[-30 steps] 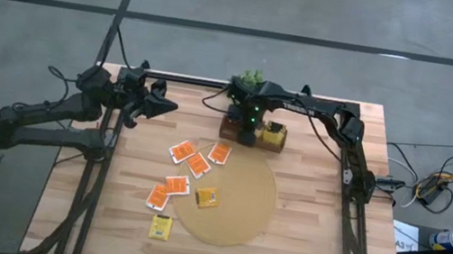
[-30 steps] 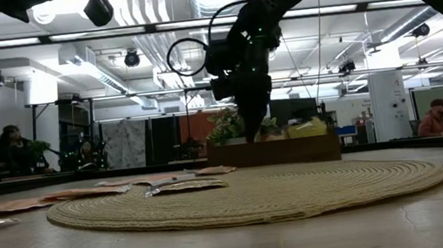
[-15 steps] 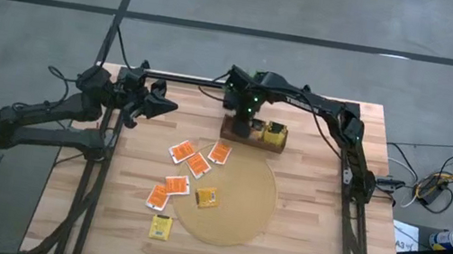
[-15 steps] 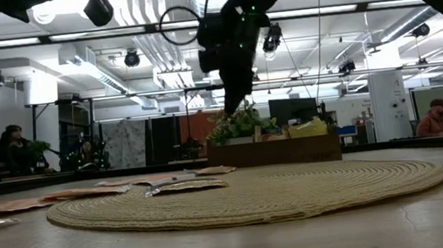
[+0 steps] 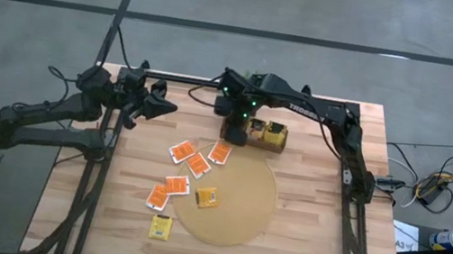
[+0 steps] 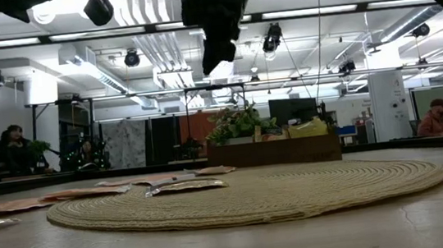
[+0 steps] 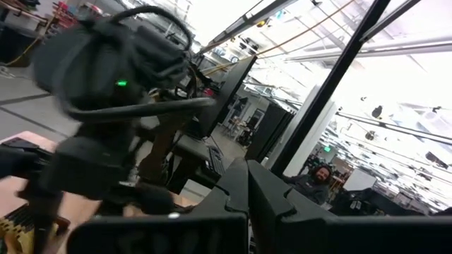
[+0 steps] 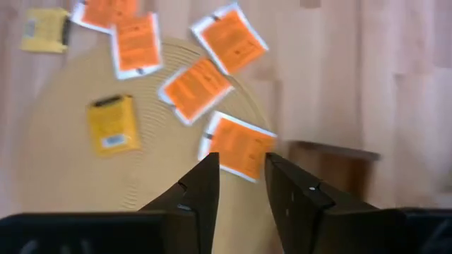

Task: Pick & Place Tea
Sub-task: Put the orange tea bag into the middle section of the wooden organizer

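Several orange-red tea packets (image 5: 198, 164) and two yellow ones (image 5: 206, 198) lie flat, some on the round tan mat (image 5: 233, 203) and some on the wood left of it. In the right wrist view an orange packet (image 8: 240, 147) lies below the fingers. My right gripper (image 5: 232, 131) hangs open above the left end of the wooden box (image 5: 254, 134), high over the table (image 6: 209, 59), with nothing between its fingers (image 8: 240, 169). My left gripper (image 5: 166, 105) waits shut at the far left, raised (image 7: 247, 185).
The wooden box at the mat's far edge holds yellow packets (image 5: 273, 135). In the low view a small green plant (image 6: 238, 122) shows at the box. Bare wood lies right of the mat and along the near edge. People sit in the room beyond.
My right gripper has risen from down at the wooden box to high above it, and has shifted a little toward the table's left edge. The packets on the mat and the table have stayed where they were.
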Tool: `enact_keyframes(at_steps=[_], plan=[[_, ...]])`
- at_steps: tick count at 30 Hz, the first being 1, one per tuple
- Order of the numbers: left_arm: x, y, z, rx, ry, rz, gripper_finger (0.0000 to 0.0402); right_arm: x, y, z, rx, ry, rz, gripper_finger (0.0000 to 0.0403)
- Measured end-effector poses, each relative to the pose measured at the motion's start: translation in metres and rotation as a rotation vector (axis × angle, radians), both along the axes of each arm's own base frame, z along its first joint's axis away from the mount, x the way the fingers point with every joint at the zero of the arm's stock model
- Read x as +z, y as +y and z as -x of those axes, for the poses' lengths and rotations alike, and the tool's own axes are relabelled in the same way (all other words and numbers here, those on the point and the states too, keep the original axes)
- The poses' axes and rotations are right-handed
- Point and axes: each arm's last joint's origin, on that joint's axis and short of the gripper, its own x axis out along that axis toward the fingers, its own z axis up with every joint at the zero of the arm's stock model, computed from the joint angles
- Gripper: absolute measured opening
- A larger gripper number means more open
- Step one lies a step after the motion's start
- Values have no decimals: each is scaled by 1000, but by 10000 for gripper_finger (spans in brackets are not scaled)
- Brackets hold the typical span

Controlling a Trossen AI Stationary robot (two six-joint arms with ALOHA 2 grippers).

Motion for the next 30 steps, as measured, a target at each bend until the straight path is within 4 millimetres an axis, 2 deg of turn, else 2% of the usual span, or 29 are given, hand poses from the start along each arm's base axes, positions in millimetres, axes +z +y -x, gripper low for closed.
enact_keyframes(at_steps=[6,13,20,25,30], plan=[[0,0,0,-1,0,-1,0,-3,25,2,-24,-14,-40,99],[0,0,0,-3,0,-2,0,8,55,14,-92,-221,-82,87],[-2,0,-1,4,16,-20,0,11,89,36,-135,-366,-164,85],[-4,0,-1,2,38,-11,0,3,118,52,-133,-390,-176,84],[-5,-2,-2,-15,41,-22,5,6,136,70,-186,-408,-151,82]])
